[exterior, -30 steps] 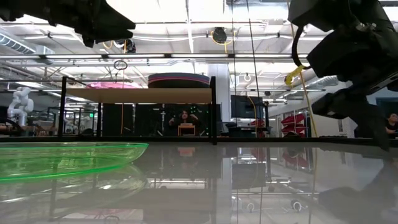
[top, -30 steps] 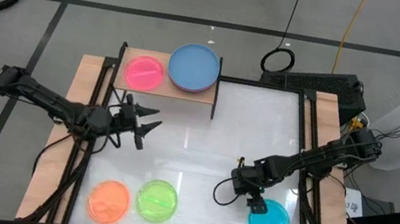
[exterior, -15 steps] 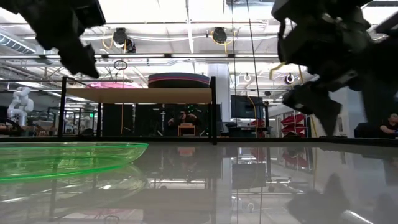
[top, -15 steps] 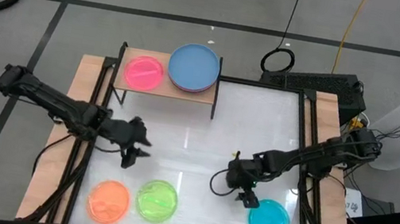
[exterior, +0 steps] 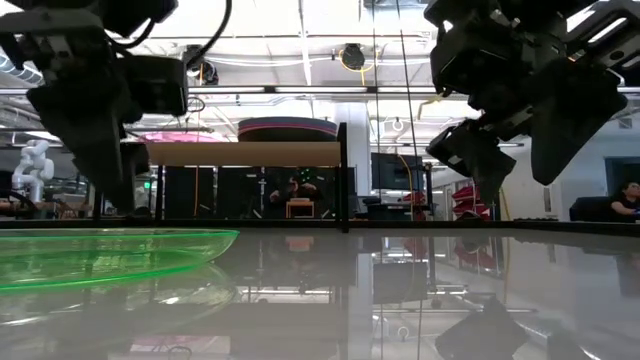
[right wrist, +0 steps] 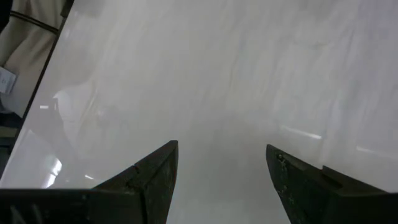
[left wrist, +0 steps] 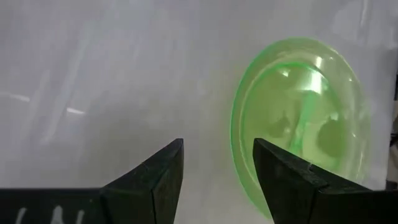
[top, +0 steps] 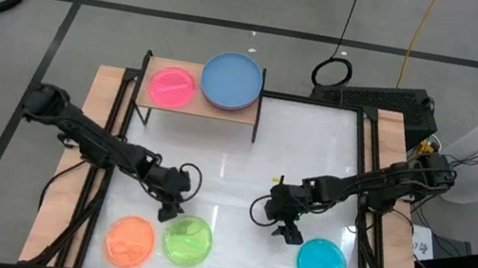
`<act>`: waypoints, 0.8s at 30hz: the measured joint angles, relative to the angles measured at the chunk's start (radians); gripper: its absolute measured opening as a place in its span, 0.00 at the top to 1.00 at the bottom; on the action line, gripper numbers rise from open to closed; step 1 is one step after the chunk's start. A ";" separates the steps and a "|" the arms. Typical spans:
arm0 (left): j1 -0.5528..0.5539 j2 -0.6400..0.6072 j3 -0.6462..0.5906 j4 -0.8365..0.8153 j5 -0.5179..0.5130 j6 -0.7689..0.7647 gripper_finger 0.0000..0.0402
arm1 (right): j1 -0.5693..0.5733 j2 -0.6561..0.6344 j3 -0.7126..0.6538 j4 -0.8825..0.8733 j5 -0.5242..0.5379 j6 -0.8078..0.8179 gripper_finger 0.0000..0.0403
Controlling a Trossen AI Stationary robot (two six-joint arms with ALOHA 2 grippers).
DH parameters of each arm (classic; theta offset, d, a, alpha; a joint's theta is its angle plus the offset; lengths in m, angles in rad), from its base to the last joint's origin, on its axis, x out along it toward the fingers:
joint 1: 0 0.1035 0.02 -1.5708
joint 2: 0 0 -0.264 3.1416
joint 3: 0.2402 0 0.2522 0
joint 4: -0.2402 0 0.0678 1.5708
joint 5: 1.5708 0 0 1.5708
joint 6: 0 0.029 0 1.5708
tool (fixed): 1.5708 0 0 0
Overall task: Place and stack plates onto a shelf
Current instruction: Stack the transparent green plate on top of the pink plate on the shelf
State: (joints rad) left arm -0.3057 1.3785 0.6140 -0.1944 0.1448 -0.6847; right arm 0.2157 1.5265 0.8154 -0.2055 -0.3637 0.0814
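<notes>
High view: left gripper [top: 171, 212] hovering, fingers parted and empty, just at 11 o'clock of green plate [top: 187, 240]; right gripper [top: 284, 231] spread, empty, at 10 o'clock of cyan plate [top: 322, 266]; orange plate [top: 130, 240] lying beside green; pink plate [top: 172, 86] and blue plate [top: 232, 81] resting on shelf [top: 200, 109].
Left wrist view: fingers [left wrist: 155, 175] gaping beside green plate [left wrist: 298, 121].
Right wrist view: fingers [right wrist: 152, 174] spread over bare tabletop [right wrist: 217, 81].

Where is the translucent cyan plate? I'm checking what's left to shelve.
In the high view, the translucent cyan plate lies on the white tabletop near its front right corner, beside the right hand.
</notes>
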 joint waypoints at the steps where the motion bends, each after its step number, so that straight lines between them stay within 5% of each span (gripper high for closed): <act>1: -0.004 0.013 0.000 0.012 0.012 -0.010 0.51 | 0.000 0.000 0.000 0.001 0.000 0.000 0.44; 24: -0.053 0.091 0.000 0.080 -0.022 -0.078 0.51 | 0.000 0.000 0.000 0.058 0.023 0.003 0.44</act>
State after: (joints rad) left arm -0.3591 1.4691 0.6140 -0.1142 0.1226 -0.7631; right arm 0.2157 1.5265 0.8154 -0.1474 -0.3410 0.0845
